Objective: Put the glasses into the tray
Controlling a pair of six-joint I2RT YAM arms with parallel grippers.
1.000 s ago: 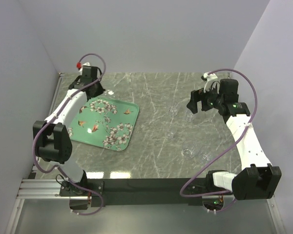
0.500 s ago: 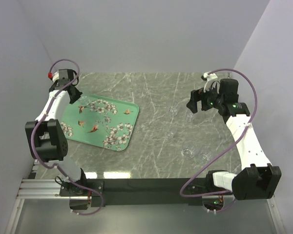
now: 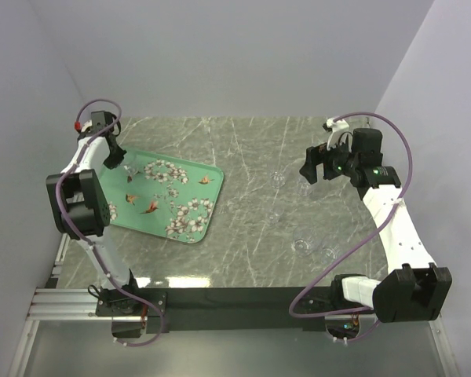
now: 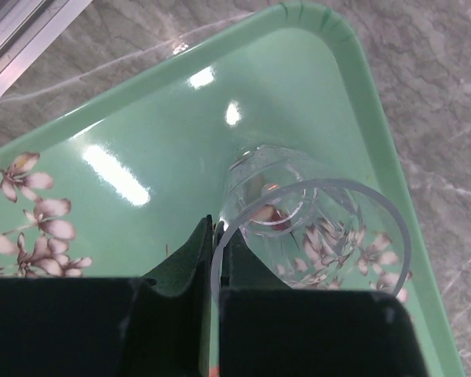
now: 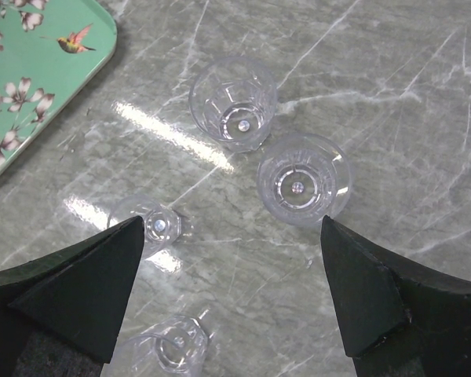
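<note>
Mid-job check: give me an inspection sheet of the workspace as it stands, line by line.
Surface: grey marble-patterned tabletop, white veins, bright glare patches.
Job's things: mint-green floral rectangular tray at the left side; one small clear drinking glass held over its corner; five clear glasses on the tabletop, off the tray.
Clutter: nothing seen.
Grippers: left gripper, jaws closed on the held glass's rim; right gripper, jaws wide open above the five glasses, touching none.
Cables: purple cable looped along each arm.
Surroundings: pale walls on three sides; metal rail at the near left.
</note>
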